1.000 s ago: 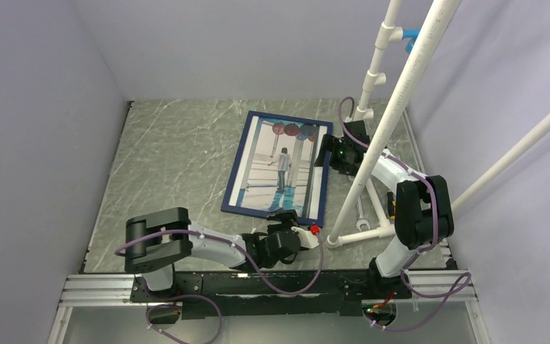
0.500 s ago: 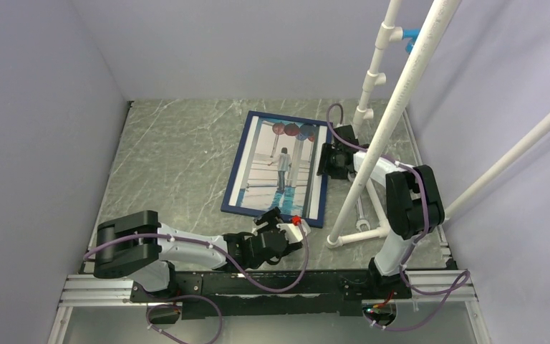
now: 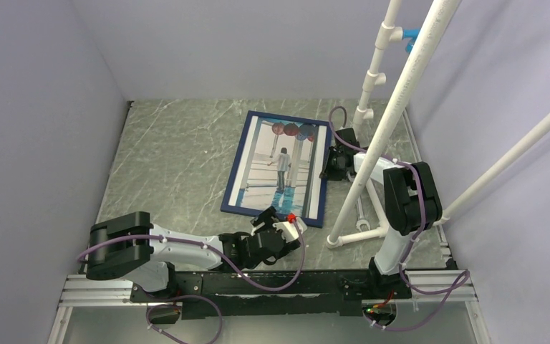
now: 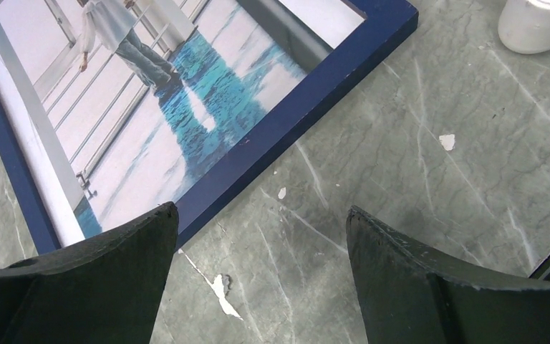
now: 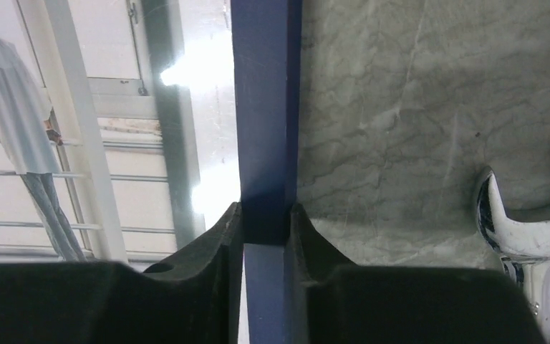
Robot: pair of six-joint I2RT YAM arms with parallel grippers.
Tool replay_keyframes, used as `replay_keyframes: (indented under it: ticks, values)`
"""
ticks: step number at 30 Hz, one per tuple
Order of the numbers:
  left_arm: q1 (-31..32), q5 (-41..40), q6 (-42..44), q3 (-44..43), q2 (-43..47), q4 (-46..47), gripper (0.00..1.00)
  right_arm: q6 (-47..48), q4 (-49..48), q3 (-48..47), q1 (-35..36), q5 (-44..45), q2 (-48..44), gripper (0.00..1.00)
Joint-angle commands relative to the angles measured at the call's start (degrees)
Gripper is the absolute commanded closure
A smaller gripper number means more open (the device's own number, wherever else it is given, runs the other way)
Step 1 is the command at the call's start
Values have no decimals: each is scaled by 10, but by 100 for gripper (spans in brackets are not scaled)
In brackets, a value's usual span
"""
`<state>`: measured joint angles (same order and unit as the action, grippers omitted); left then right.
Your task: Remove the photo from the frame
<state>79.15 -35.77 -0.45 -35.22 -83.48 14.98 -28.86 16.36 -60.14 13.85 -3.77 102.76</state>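
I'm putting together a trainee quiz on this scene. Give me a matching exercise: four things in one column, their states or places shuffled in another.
1 left gripper
2 right gripper
3 photo
4 wrench

A lying on the table, apart from the frame
B clamped on the frame's right rail
C open, over the table
D inside the frame

Pairs: 1-C, 2-B, 3-D, 4-A
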Motion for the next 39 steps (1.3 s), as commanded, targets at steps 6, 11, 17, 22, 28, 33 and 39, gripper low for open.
replay_keyframes:
  ticks: [6, 11, 17, 22, 28, 33, 39]
  values:
    - [-3, -4, 31, -35, -35, 7, 1, -3, -12, -7, 5, -41, 4, 100]
    - [-7, -16, 88, -57, -78, 12, 1, -12, 57, -54, 4, -51, -5, 100]
    - [-8, -34, 143, -84, -124, 24, 1, -29, 80, -70, 4, -47, -34, 100]
    - [-8, -32, 171, -101, -146, 28, 1, -34, 94, -87, 4, -64, -30, 100]
    - [-3, -27, 190, -112, -159, 28, 1, -48, 97, -97, 3, -82, -31, 100]
    - [3, -40, 224, -121, -181, 45, 3, -57, 107, -107, 4, -82, -33, 100]
    - [5, -40, 268, -131, -212, 64, 5, -64, 116, -120, 4, -94, -30, 100]
